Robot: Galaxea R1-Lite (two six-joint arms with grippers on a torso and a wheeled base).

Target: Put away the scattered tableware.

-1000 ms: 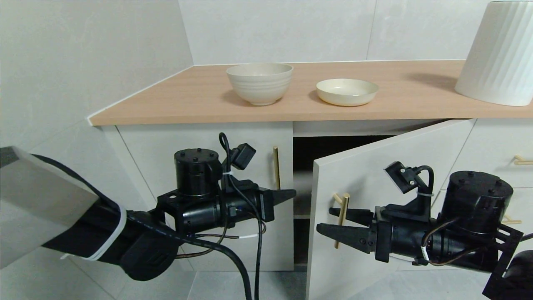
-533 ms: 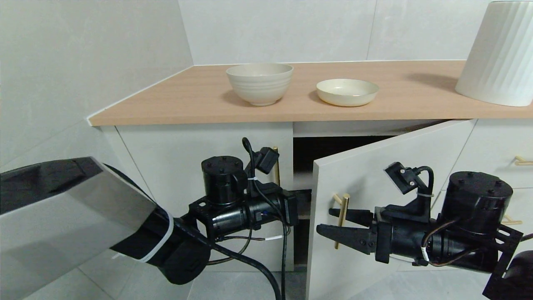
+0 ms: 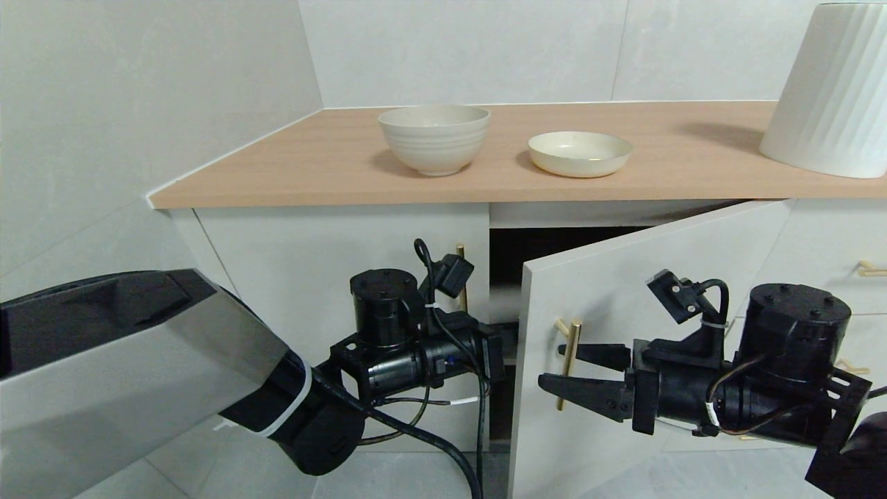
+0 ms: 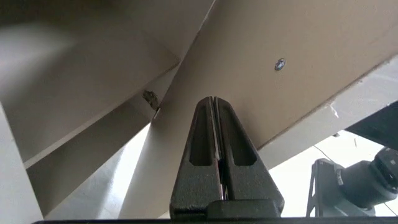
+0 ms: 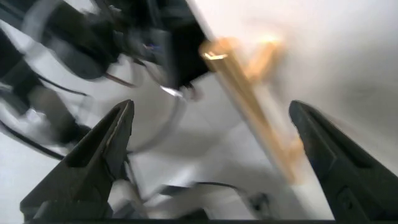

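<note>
Below the countertop (image 3: 312,173), the half-open cabinet door (image 3: 624,277) needed a steady outward push before the bowl (image 3: 434,138) and shallow dish (image 3: 580,152) resting above could be stowed, the left gripper (image 4: 212,106) being closed behind the door's edge and the right gripper (image 3: 554,366) open astride the handle (image 3: 569,360).

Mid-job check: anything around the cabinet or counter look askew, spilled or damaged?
Nothing spilled or damaged. The bowl and shallow dish sit upright on the countertop. The one thing askew is the cabinet door, ajar, with the shut left gripper poked into its gap and the right gripper open around its handle.
</note>
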